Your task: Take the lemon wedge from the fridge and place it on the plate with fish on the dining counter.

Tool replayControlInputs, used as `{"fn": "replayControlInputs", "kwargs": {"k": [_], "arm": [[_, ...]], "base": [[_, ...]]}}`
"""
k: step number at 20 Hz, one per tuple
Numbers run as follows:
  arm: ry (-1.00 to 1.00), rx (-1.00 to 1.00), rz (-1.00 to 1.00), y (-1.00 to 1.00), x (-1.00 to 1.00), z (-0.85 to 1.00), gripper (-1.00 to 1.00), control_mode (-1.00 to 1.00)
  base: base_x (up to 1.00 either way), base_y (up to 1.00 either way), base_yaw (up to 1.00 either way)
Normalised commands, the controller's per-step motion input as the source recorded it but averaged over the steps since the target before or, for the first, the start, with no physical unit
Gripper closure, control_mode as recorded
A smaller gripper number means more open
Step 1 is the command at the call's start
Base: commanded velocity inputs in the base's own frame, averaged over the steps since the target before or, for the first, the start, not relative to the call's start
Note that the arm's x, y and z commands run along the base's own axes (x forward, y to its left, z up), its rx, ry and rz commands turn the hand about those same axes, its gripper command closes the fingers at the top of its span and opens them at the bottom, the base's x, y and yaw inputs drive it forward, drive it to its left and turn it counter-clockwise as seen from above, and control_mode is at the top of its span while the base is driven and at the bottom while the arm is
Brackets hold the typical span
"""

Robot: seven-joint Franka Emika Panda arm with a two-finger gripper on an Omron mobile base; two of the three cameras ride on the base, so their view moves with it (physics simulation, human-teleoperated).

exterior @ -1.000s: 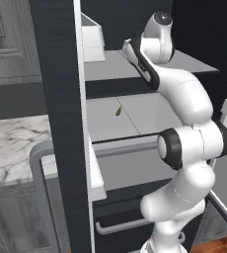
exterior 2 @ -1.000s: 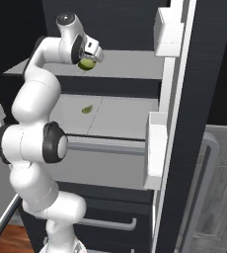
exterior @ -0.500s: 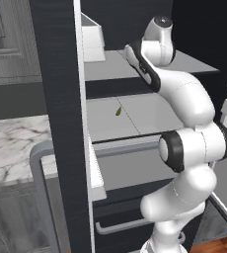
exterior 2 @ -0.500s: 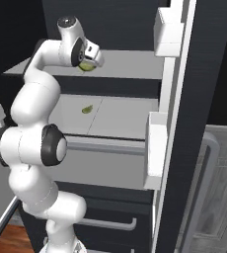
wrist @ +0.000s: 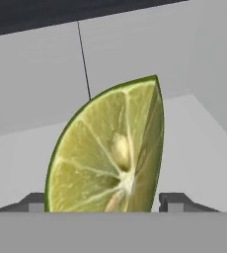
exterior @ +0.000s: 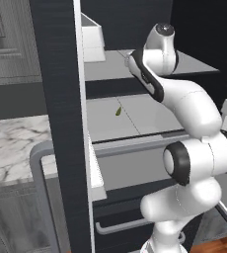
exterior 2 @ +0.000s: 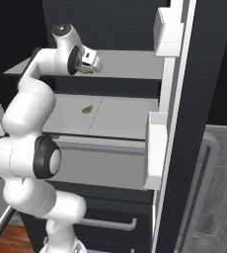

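The fridge [exterior: 61,99] is showing a matte black skin, with smooth pale grey shelves [exterior 2: 120,116] inside that look like matt plastic. Beside the fridge, a counter top [exterior: 12,148] is showing glossy white, grey-veined marble. The lemon wedge [wrist: 110,153] is showing moist, translucent yellow-green pulp under a smooth darker rind.

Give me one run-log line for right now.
stage: taking wedge out of fridge | gripper: closed on lemon wedge, wedge held | place: upper fridge shelf | second wedge: lower shelf
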Motion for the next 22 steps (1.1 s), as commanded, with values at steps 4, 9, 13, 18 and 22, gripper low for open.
{"fn": "replayControlInputs", "kwargs": {"k": [4, 9, 13, 18, 22], "arm": [[0.0, 0.0, 0.0, 0.0, 0.0, 0.0, 1.0, -1.0], [-0.13, -0.01, 0.0, 0.0, -0.37, 0.02, 1.0, -1.0], [-0.34, -0.03, 0.0, 0.0, -0.98, 0.11, 1.0, -1.0], [-0.33, -0.01, 0.0, 0.04, -1.0, 0.09, 1.0, -1.0], [-0.09, 0.0, 0.0, 0.09, -1.0, 0.16, 1.0, -1.0]], "base": [[0.0, 0.0, 0.0], [0.0, 0.0, 0.0], [0.0, 0.0, 0.0], [0.0, 0.0, 0.0], [0.0, 0.0, 0.0]]}}
